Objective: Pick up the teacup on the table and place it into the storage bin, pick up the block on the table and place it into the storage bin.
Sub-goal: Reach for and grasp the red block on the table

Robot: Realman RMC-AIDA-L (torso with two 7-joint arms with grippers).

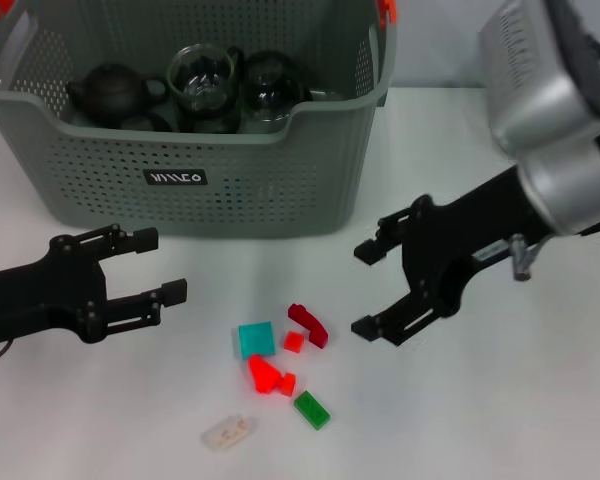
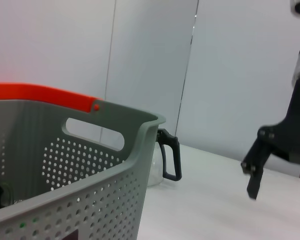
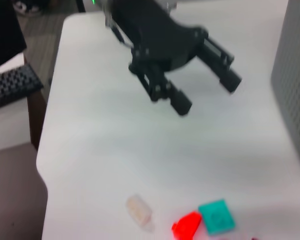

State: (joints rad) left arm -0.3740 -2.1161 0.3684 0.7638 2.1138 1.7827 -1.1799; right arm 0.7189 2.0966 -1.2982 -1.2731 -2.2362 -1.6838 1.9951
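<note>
1. Reaching in from the left side of the table (image 1: 540,400), the left gripper (image 1: 152,265) lay low and level over the white surface, its two black fingers spread wide with nothing between them; it showed the same way in the right wrist view (image 3: 210,87).
2. The right gripper (image 1: 372,288) extended from the silver arm on the right, pointing toward the middle of the table, fingers wide apart and holding nothing; the left wrist view caught one of its fingers (image 2: 254,172) hanging above the tabletop.
3. The storage bin (image 1: 230,170), grey-green and perforated, stood at the far side of the table, orange clips at its upper corners and a small black label on its front wall.
4. Inside the bin sat a dark teapot (image 1: 110,92), a clear glass vessel (image 1: 202,78) and a darker glass vessel (image 1: 270,90), side by side.
5. The blocks lay on the table between the two grippers, in front of the bin: a teal block (image 1: 256,339), a dark red curved block (image 1: 310,322), a small red block (image 1: 293,341), a bright red block (image 1: 265,375), a green block (image 1: 312,408) and a pale translucent block (image 1: 228,431) nearest the front edge.
6. No teacup could be told apart on the open table.
</note>
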